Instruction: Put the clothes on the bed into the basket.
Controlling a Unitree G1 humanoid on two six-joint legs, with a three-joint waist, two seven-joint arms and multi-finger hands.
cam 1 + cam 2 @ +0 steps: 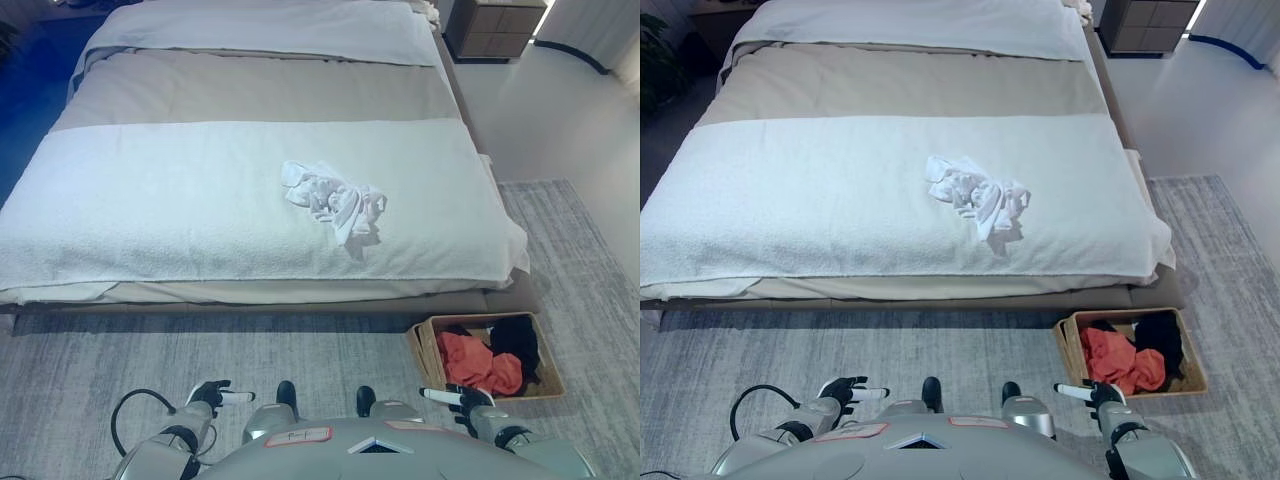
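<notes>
A crumpled white garment (335, 199) lies on the bed's white blanket (150, 200), a little right of the middle. On the rug by the bed's near right corner stands a wicker basket (424, 345) holding an orange cloth (478, 362) and a black cloth (517, 341). My left hand (212, 395) is low at the bottom left, fingers fairly straight, holding nothing. My right hand (458, 400) hangs at the bottom right, just in front of the basket, fingers straight and empty. Both hands are well short of the bed.
The bed (260, 90) fills most of the view, with a grey cover and a white duvet (270, 30) at the far end. A wooden nightstand (497, 28) stands at the far right. A grey rug (300, 365) covers the floor between me and the bed.
</notes>
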